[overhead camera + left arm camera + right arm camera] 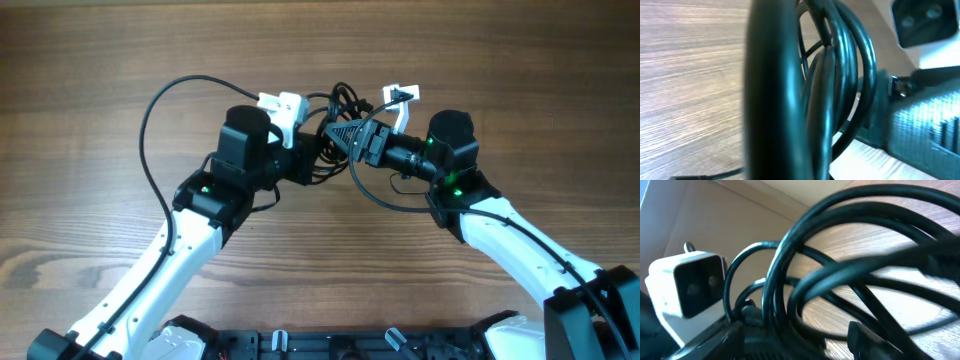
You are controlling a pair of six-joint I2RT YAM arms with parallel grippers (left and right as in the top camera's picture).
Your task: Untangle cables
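Observation:
A tangle of thin black cables (340,100) is held up above the middle of the wooden table, between my two grippers. The left wrist camera's cable runs out in a long loop (150,120) beside the left arm. The right wrist camera's cable sags below the right wrist (375,197). My left gripper (318,152) and right gripper (338,133) meet tip to tip at the bundle, and the left looks shut on cable strands while the right is part open. In the left wrist view the cables (840,75) fill the frame and hide the fingers. In the right wrist view looped cables (840,275) cross close in front of the jaws.
The left arm's white camera module (282,105) shows in the right wrist view (687,285). The right arm's white camera module (402,95) shows in the left wrist view (925,20). Wooden tabletop (100,60) lies all round. A black base edge (330,345) runs along the front.

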